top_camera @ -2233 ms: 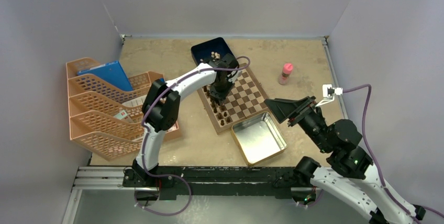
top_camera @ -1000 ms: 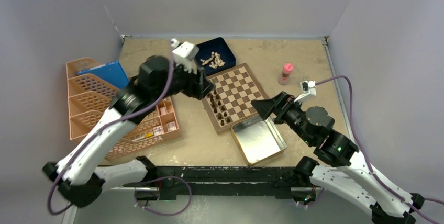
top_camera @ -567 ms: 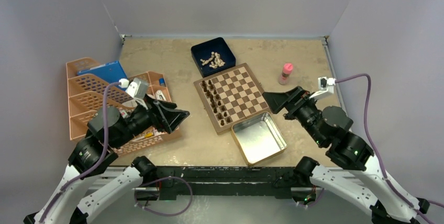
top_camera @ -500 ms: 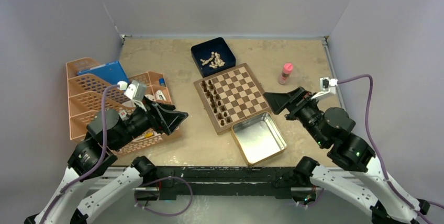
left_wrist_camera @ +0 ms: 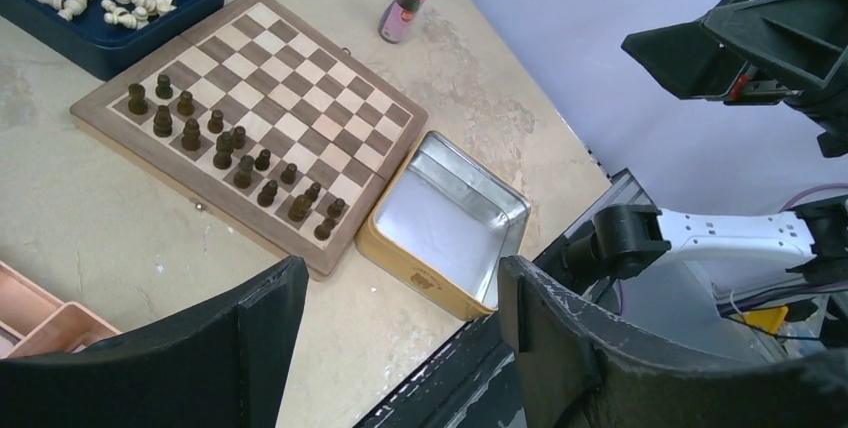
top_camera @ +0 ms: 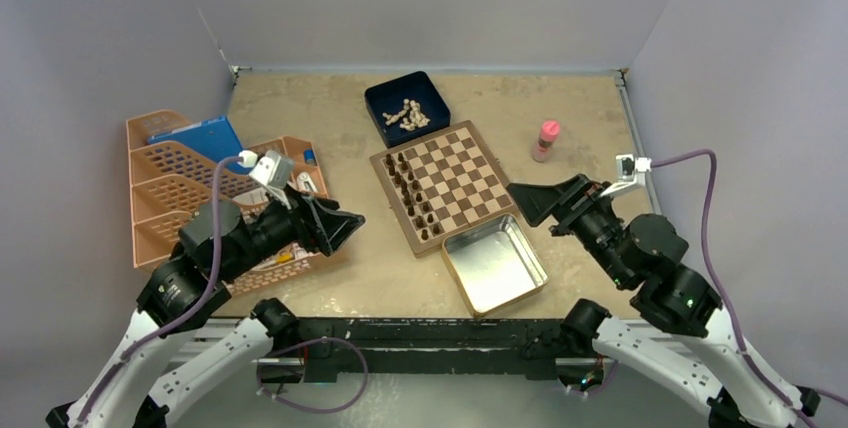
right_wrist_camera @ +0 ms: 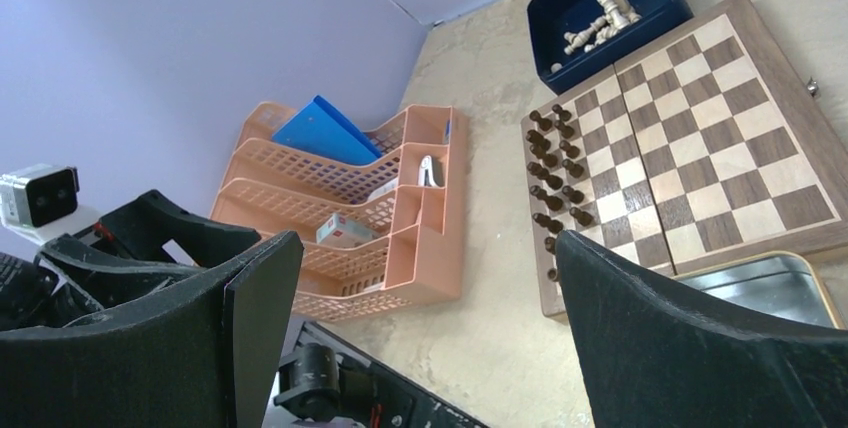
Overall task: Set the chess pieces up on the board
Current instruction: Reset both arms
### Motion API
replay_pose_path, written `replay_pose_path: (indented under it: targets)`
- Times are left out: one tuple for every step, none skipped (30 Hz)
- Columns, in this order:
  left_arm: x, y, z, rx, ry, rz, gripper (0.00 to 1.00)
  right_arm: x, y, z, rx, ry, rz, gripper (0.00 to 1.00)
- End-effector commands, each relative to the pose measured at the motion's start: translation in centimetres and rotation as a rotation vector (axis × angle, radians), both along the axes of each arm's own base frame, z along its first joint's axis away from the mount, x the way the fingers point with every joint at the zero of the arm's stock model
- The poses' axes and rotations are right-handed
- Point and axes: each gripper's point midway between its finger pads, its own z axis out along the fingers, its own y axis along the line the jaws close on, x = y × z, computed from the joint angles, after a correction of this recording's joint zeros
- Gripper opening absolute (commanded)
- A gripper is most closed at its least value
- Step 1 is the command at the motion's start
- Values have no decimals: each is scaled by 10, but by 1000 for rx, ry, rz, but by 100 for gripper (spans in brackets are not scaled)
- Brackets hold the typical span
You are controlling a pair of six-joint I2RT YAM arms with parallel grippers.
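The board [top_camera: 460, 183] lies in the middle of the table, turned a little. Several dark brown chess pieces [top_camera: 410, 195] stand upright in two rows along its left side; the other squares are bare. The left wrist view shows the same board [left_wrist_camera: 310, 98] and pieces [left_wrist_camera: 230, 153], and so does the right wrist view, with board [right_wrist_camera: 720, 138] and pieces [right_wrist_camera: 555, 173]. My left gripper [top_camera: 350, 223] hovers open and empty left of the board, over the tray's corner. My right gripper [top_camera: 520, 198] hovers open and empty off the board's right corner.
A dark blue box [top_camera: 407, 108] with pale chessmen sits behind the board. An open silver tin [top_camera: 495, 263] touches the board's near corner. A pink bottle [top_camera: 547, 140] stands at the right. Orange desk trays [top_camera: 200, 208] with a blue folder [top_camera: 195, 138] fill the left side.
My left arm has pulled away from the board's left side, back and up toward the front left, and now points at the board from there. My right arm drifted slightly right.
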Motion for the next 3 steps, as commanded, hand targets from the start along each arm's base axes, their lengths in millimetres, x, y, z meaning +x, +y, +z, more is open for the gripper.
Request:
replay_pose_path:
  targets:
    - [-4,-4,27,-11,-87,-50,69,-6,1,11,30,-23,29,99]
    - [-4,-3,29,-13,-94,-47,70,-7,1,9,27,-21,29,99]
    - [-4,-2,30,-16,-101,-44,70,-7,1,8,28,-18,29,99]
